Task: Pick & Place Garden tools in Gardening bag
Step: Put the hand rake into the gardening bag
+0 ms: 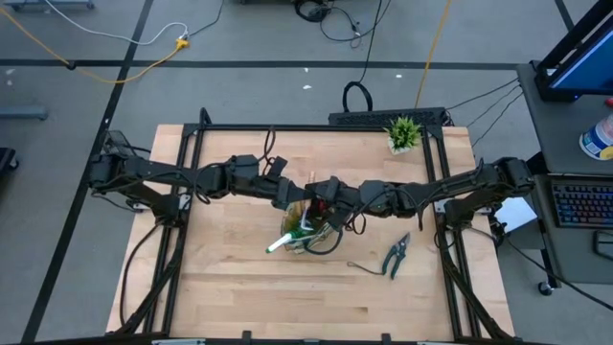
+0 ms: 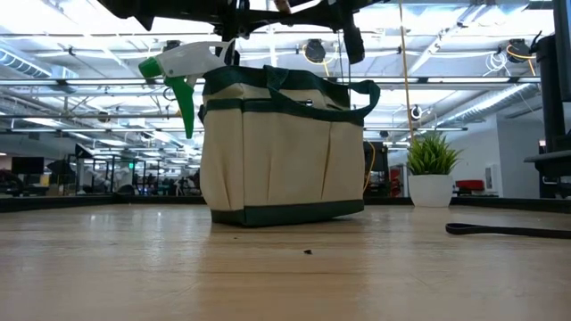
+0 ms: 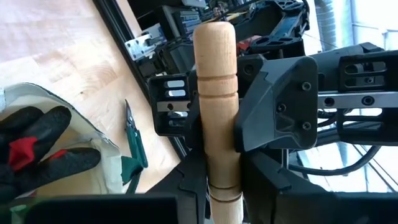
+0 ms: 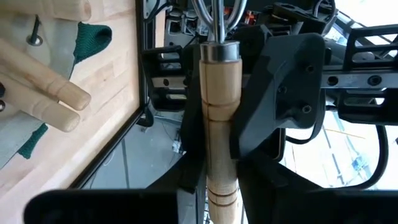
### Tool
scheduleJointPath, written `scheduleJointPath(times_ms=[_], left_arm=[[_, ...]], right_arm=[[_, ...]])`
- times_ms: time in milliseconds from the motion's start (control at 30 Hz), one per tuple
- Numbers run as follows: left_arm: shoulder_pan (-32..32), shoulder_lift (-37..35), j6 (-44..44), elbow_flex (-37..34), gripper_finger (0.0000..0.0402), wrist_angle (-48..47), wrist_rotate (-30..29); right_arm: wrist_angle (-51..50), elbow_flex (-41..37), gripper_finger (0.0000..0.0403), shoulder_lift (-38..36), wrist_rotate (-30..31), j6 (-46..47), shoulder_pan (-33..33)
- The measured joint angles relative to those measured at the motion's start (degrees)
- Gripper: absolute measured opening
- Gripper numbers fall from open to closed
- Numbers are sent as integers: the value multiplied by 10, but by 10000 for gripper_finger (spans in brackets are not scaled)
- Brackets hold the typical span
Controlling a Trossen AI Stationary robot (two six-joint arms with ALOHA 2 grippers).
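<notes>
From the left, we see the left gripper (image 3: 217,180) pinching one end of a wooden-handled tool (image 3: 215,93) above the bag (image 1: 308,233), mid-worktop. The right gripper (image 4: 217,180) pinches its other end. We judge a handover: one grip must release before lowering it in. Both arms reach level toward centre. Shears (image 1: 397,255) lie toward the right edge.

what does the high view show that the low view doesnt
Only the high view: the pruning shears lying on the table right of the bag, and both pincers, left pincer and right pincer, meeting above it. Only the low view: the bag's beige side pockets. Both: the gardening bag, the spray bottle nozzle sticking out, the potted plant.
</notes>
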Motion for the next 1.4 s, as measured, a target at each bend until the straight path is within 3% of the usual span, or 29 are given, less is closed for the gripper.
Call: scheduleJointPath(times_ms=[100,433,800,900,1100,1400], left_arm=[[0,0,2,0,71,-1,2],[-14,0,16,0,71,-2,13],[-44,1,0,0,71,1,34],[-49,1,20,0,71,1,28],[-50,1,111,0,71,3,-16],[-50,1,251,0,70,0,-72]], right_arm=[[1,0,64,0,-1,4,0],[24,0,138,0,-2,89,-4],[28,0,145,1,79,71,-34],[30,0,140,1,104,104,-50],[30,0,113,1,144,266,-75],[7,0,17,0,161,408,-80]])
